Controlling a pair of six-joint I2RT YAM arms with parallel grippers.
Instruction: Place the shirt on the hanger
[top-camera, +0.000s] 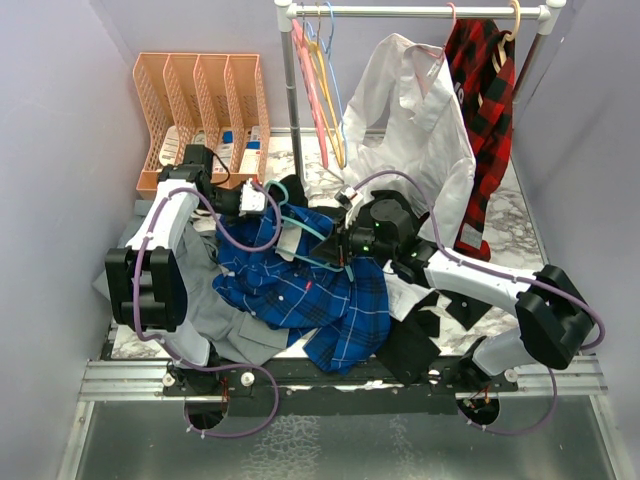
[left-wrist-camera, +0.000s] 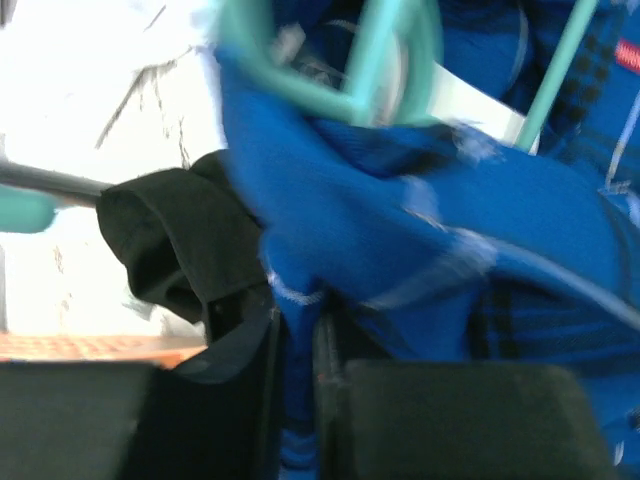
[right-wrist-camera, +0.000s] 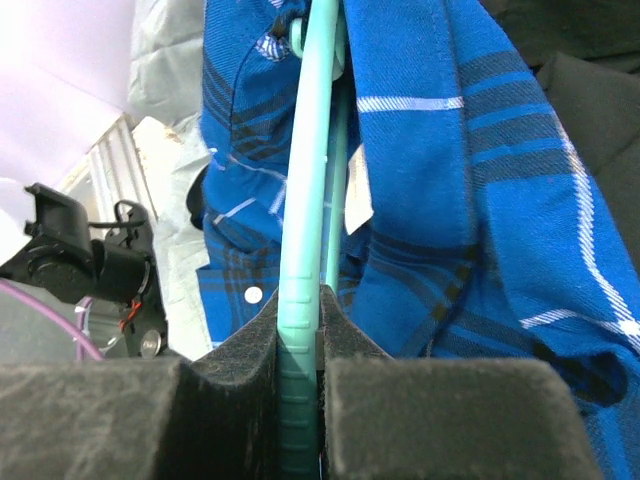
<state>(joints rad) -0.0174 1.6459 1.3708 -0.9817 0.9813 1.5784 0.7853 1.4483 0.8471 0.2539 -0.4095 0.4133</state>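
OK, shirt (top-camera: 300, 295) is bunched mid-tabletop (top-camera: 510, 230) between the two arms. Its left edge overlaps a grey garment (top-camera: 225, 320).

Hanger (right-wrist-camera: 305, 150) is at the shirt's far end, held up off the tabletop and well apart from the rail (top-camera: 420, 12). Blue cloth is draped over part of its frame.

Right jaws: clamped on a hanger bar, pads tight on both sides. Shirt fabric hangs just beside the bar.

Left jaws: nearly together, with a fold of shirt pinched in the narrow gap. That view is blurred, so I can't read the finer detail of the hold. Teal frame shows just above the fold, and in the top view a teal curve sits next to these jaws.

At the back, a white shirt (top-camera: 420, 120) and a red plaid shirt (top-camera: 490, 100) hang on the rail, with pink hangers (top-camera: 320, 90) to their left. An orange file rack (top-camera: 200, 100) is at back left.
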